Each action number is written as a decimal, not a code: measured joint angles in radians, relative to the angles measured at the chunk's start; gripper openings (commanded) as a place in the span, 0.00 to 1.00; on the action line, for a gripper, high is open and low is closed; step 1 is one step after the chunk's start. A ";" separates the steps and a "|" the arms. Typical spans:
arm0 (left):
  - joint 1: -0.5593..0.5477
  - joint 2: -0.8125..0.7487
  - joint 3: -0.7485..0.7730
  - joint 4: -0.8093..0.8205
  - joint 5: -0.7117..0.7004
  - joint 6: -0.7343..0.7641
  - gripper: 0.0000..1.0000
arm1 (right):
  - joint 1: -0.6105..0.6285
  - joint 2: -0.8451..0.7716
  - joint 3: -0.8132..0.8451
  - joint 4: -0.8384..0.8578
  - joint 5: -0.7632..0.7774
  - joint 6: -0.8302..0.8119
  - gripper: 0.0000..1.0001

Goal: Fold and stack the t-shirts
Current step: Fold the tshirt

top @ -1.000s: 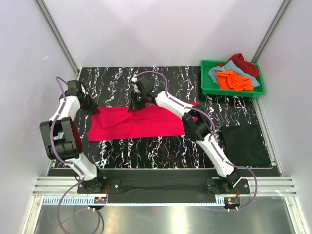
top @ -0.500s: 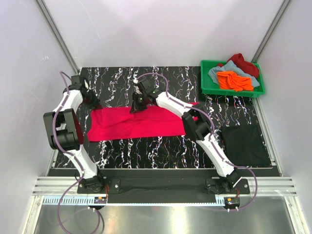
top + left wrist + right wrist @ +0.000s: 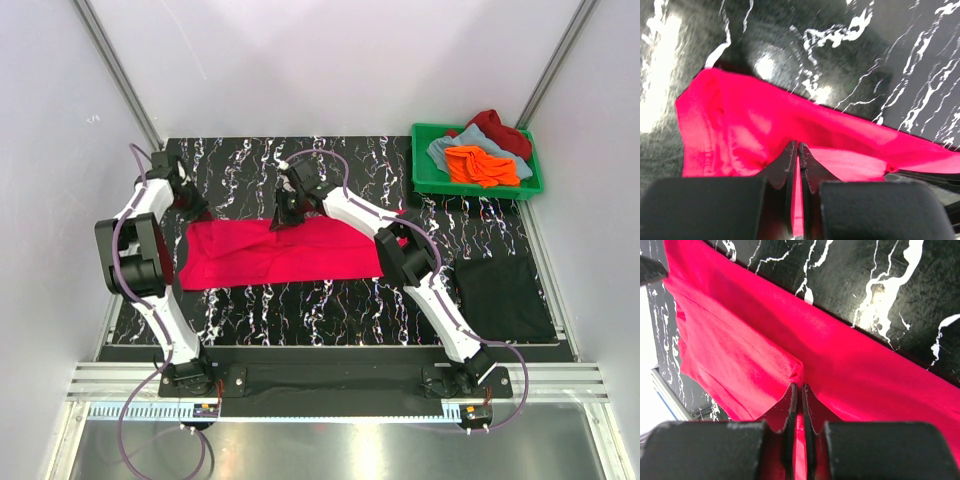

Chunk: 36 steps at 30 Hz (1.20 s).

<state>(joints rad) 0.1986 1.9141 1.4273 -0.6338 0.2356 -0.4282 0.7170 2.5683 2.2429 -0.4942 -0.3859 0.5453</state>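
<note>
A bright pinkish-red t-shirt (image 3: pixel 290 255) lies as a long strip across the black marbled table (image 3: pixel 300 315). My left gripper (image 3: pixel 192 212) is at the shirt's far left corner, shut on the cloth. In the left wrist view a thin fold of the pinkish-red t-shirt (image 3: pixel 740 130) sits pinched in my left gripper (image 3: pixel 797 144). My right gripper (image 3: pixel 281 220) is shut on the far edge near the middle. The right wrist view shows the pinkish-red t-shirt (image 3: pixel 740 340) bunched at the tips of my right gripper (image 3: pixel 799 386). Orange (image 3: pixel 478 165), grey-blue (image 3: pixel 440 150) and dark red (image 3: pixel 500 128) t-shirts lie heaped in the crate.
The green plastic crate (image 3: pixel 478 190) stands at the far right corner of the table. A dark folded cloth (image 3: pixel 503 297) lies flat at the near right. White walls and metal frame posts close in the table on three sides.
The left gripper has shifted a little toward the far side, still holding the shirt's far edge. The left arm's elbow has swung farther back along the left wall.
</note>
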 measured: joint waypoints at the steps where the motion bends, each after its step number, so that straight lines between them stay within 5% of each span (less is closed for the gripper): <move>1: -0.003 0.005 0.009 0.001 0.000 0.000 0.07 | 0.000 0.000 -0.003 0.000 0.000 0.002 0.11; 8: -0.013 0.033 0.033 0.001 -0.001 0.001 0.10 | -0.004 0.000 -0.012 0.000 -0.001 0.010 0.14; 10: -0.013 0.048 0.033 0.000 -0.001 0.003 0.14 | -0.006 0.000 -0.012 0.000 -0.001 0.013 0.23; 17: -0.013 0.071 0.063 -0.039 -0.038 0.023 0.45 | -0.013 0.000 -0.012 -0.004 0.000 0.016 0.41; 24: -0.015 -0.082 0.034 -0.068 -0.070 0.026 0.48 | -0.031 -0.003 0.015 -0.104 0.035 -0.034 0.49; 29: -0.051 -0.236 -0.067 -0.049 -0.044 -0.001 0.47 | -0.035 -0.007 0.101 -0.178 0.034 -0.062 0.47; 36: -0.068 -0.207 -0.198 -0.039 -0.027 -0.019 0.46 | -0.024 -0.001 0.257 -0.197 -0.031 0.000 0.23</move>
<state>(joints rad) 0.1310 1.7073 1.2289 -0.6727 0.2089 -0.4477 0.6930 2.5671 2.5004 -0.6914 -0.4168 0.5457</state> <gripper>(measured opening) 0.467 0.293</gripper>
